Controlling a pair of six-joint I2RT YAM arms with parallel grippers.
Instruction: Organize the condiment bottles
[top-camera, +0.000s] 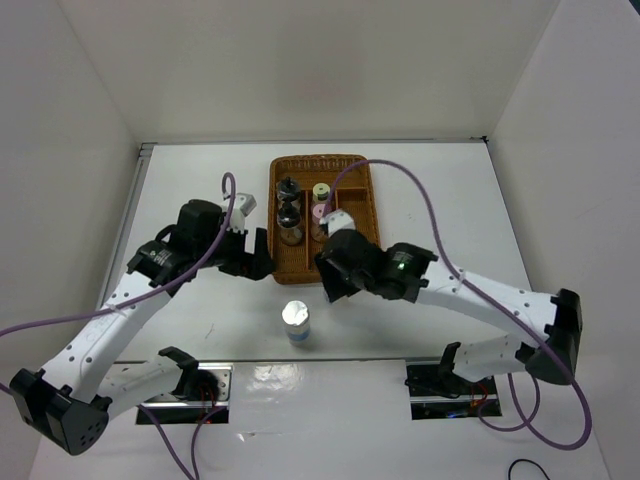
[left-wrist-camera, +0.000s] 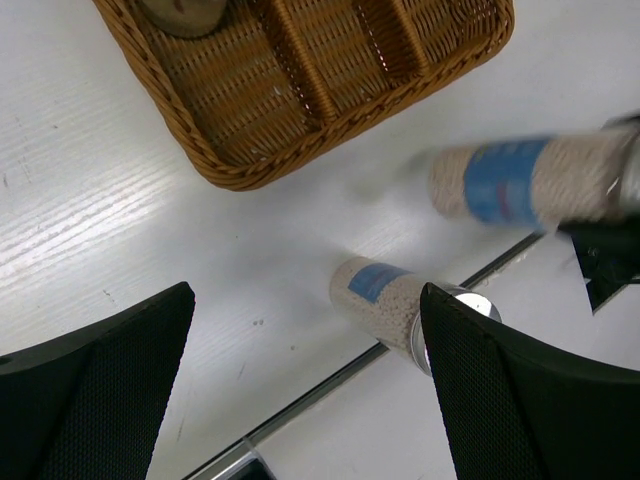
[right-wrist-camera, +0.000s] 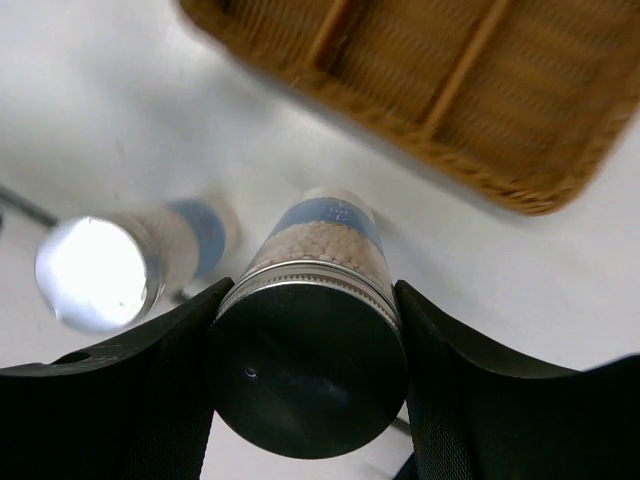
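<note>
Gripping a silver-lidded shaker jar (right-wrist-camera: 320, 245) by its cap, the right gripper (right-wrist-camera: 308, 385) has both fingers (right-wrist-camera: 150, 400) pressed flat against opposite sides of the lid. The jaws are narrowed to the cap's width with no gap showing. The jar has a blue label and pale granules inside, and it sits just outside the near edge of the wicker tray (top-camera: 320, 158). I cannot tell whether its base touches the table (top-camera: 450, 200). It shows blurred in the left wrist view.

A second silver-lidded jar (top-camera: 296, 318) stands upright on the table, near the held one and nearer the arm bases. The black-capped jars (top-camera: 288, 187) are in the tray's left compartment. The yellow-capped jar (top-camera: 320, 190) and the pink-capped jar (top-camera: 318, 210) are in the middle one.

The left gripper (left-wrist-camera: 308, 330) hangs beside the tray's near left corner. Its jaws are spread wide with nothing between them.

By my reading, the step in hand is the pick-up of the fifth jar. Four are already stowed and two are outside the tray.

The next move calls for raising the jar high enough for its base to clear the wicker rim. It then has to be carried over an unfilled compartment, probably the right one, and lowered upright before the fingers let go. The grip is on the lid alone, so the jar could tilt during travel.
</note>
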